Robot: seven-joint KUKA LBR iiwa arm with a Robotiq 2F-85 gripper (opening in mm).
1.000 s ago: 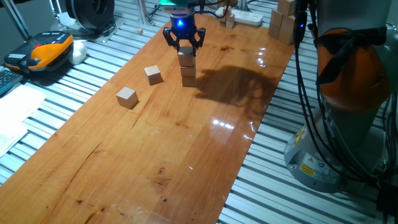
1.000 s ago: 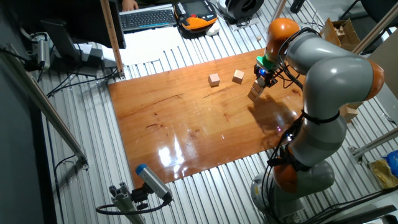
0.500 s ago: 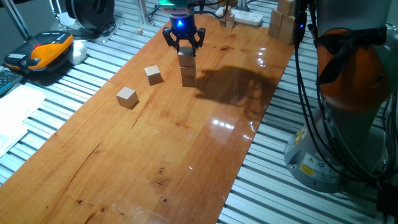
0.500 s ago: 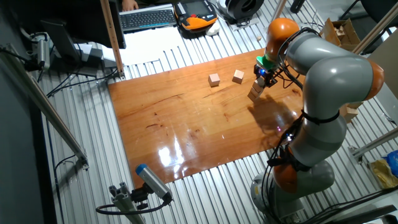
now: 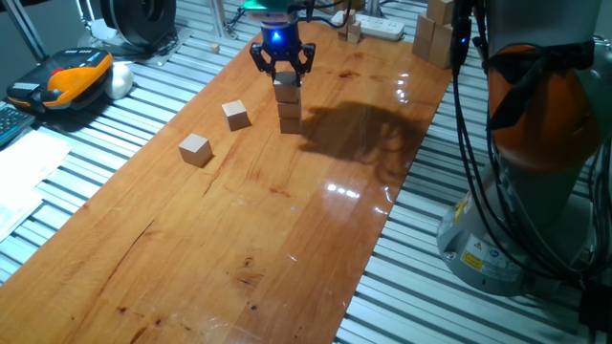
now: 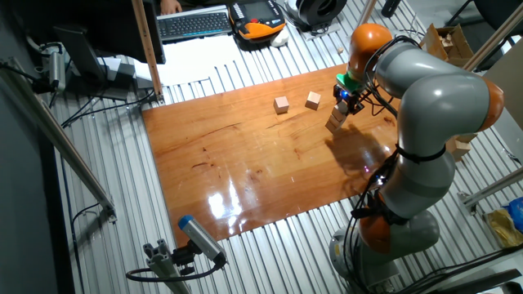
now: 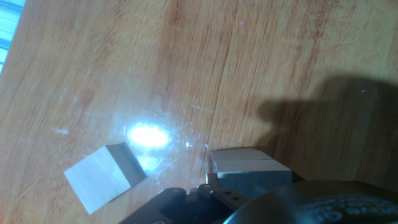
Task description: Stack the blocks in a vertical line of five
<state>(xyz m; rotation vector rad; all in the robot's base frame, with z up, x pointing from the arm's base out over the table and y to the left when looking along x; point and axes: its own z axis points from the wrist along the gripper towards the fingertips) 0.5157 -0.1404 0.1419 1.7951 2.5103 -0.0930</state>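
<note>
Reaching toward the upper middle of one fixed view, the arm [image 6: 425, 106] bends over the far end of the table, and its gripper [image 5: 282, 63] points straight down over a stack of blocks [image 5: 288, 105], a blue light glowing on the hand. The dark fingers [image 5: 260, 59] spread apart on either side of the top block [image 5: 287, 87], gripping it. The stack shows three cubes, one on another, a little uneven. Left of the stack lie two loose blocks, well apart from each other: one [image 5: 235, 115] near the stack and another [image 5: 195, 149] lower left. In the hand view a block's top [image 7: 250, 167] sits at the lower middle of the frame, right against the gripper body, and a loose block [image 7: 102, 175] lies at lower left. The table [image 5: 287, 239] is glossy reddish-brown wood with bright glare spots, set on a ribbed metal bed [image 5: 124, 105]. At the upper left are an orange and black device [image 5: 67, 81] and, in the other fixed view, a keyboard [image 6: 192, 23]. Larger pale wooden blocks [image 5: 435, 33] and a white power strip [image 5: 381, 27] sit at the top right of the table.
</note>
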